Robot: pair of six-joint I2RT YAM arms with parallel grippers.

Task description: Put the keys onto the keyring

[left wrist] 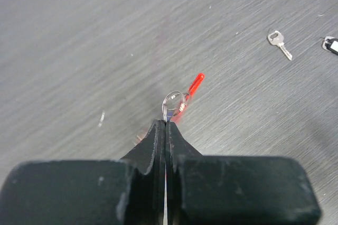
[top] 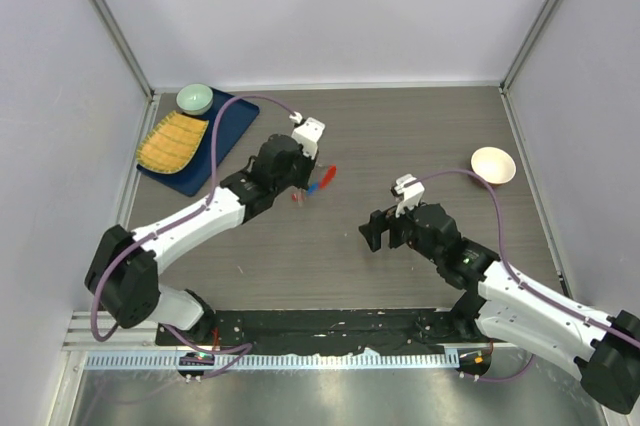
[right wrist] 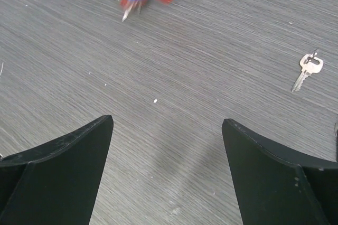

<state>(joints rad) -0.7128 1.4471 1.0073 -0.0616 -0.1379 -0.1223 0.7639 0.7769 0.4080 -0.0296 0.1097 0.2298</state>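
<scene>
Left pincer (left wrist: 165, 125) is squeezed together on the keyring (left wrist: 174, 101), and most of the loop is visible above the fingers. From the right wrist it's just a blurry blue-and-red blob cut off at the top, so I can't tell what hangs on it. Right pincer (right wrist: 166, 124) is spread wide, nothing in it. Silver key (right wrist: 306, 71) lies flat on the desk (right wrist: 211, 35), well apart.
</scene>
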